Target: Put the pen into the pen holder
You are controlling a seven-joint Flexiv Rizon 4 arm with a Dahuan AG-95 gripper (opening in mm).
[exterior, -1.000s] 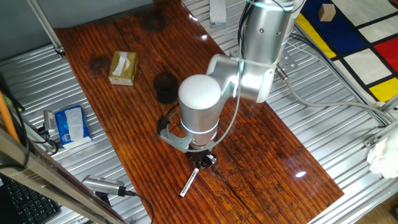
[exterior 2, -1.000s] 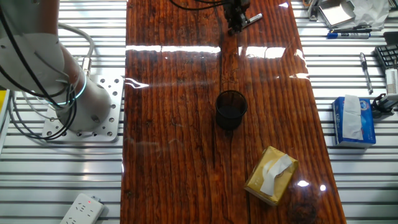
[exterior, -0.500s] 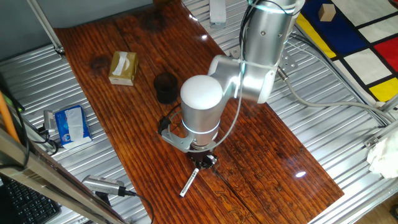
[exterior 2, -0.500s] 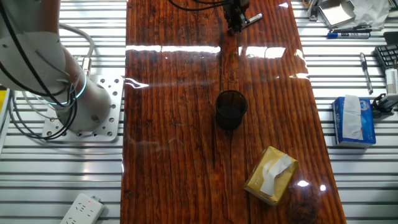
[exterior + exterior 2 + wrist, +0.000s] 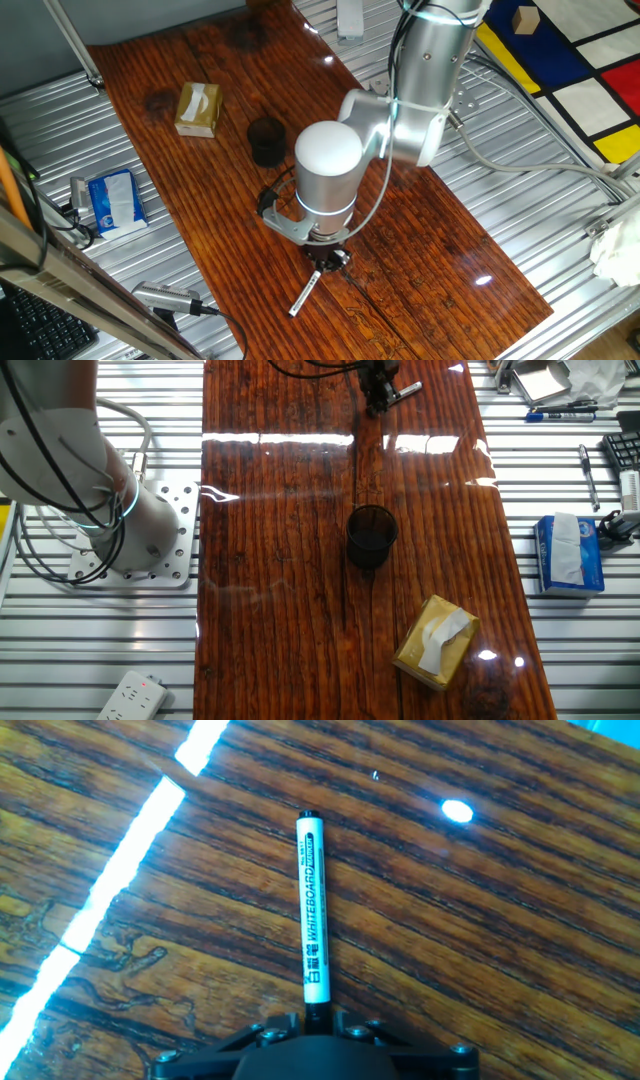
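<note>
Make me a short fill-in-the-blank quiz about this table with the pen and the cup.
The word printed along the pen is ____.
The gripper is at the pen's ____ end.
The pen holder stands ____ of anything inside.
Beside the pen holder lies a tan ____.

Missing words: WHITEBOARD; black; empty; box

The word "WHITEBOARD" is printed in black capitals along the white barrel of the pen [image 5: 313, 910], as seen in the hand view, reading lengthwise toward the far tip. Beside it a second, smaller line of print is set in a dark band (too small to be read). Nearer the gripper [image 5: 315, 1020], a few further black characters are printed on the barrel, but they cannot be made out. In both fixed views no lettering can be read on the pen or on anything else.
</note>
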